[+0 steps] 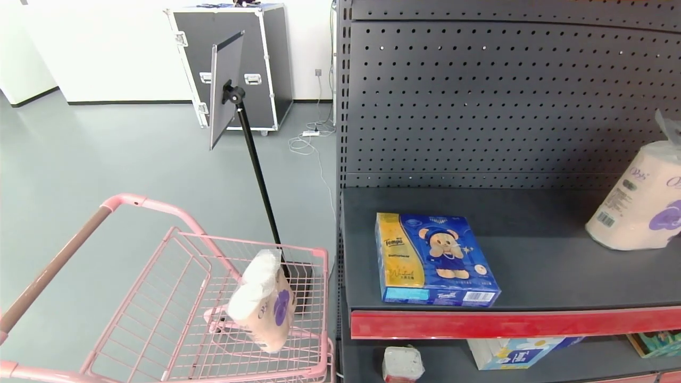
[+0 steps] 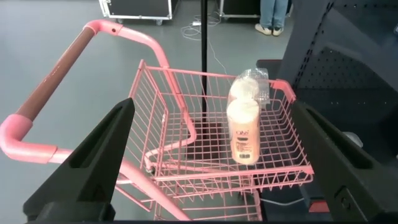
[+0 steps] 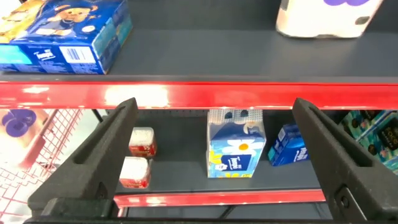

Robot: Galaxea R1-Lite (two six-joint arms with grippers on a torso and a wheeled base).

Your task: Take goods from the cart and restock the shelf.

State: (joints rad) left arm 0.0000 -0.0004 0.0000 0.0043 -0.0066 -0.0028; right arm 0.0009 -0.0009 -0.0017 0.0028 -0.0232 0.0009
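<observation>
From the head view we see the pink cart (image 1: 175,319) standing just beside the left end of the dark shelf (image 1: 558,266); a bag of rolls (image 1: 263,303) stands in the cart basket, close to the side that faces the shelf; on the upper board a blue tissue box (image 1: 433,258) lies flat near the front edge towards the left end, and a second bag of rolls (image 1: 641,207) sits well apart from it at the right end; on the board below, a small grey pack (image 1: 403,364) and a white-and-blue carton (image 1: 518,351) lie under the red front strip (image 1: 511,322); a black stand with a panel (image 1: 226,90) rises behind the cart, and a black case (image 1: 234,64) stands by the far wall. From the left wrist view we find the left gripper (image 2: 212,115) above the cart (image 2: 180,93), its jaws spread wide and holding nothing; the bag of rolls (image 2: 244,127) stands upright in the basket between the two dark fingers (image 2: 93,168), well apart from them. From the right wrist view we find the right gripper (image 3: 214,109) in front of the red front strip (image 3: 199,93), its jaws likewise spread wide and empty; the blue tissue box (image 3: 68,28) and the second bag of rolls (image 3: 329,15) rest on the board above, while the white-and-blue carton (image 3: 236,146), two small packs (image 3: 138,158) and a blue pack (image 3: 289,146) stand on the board below.
</observation>
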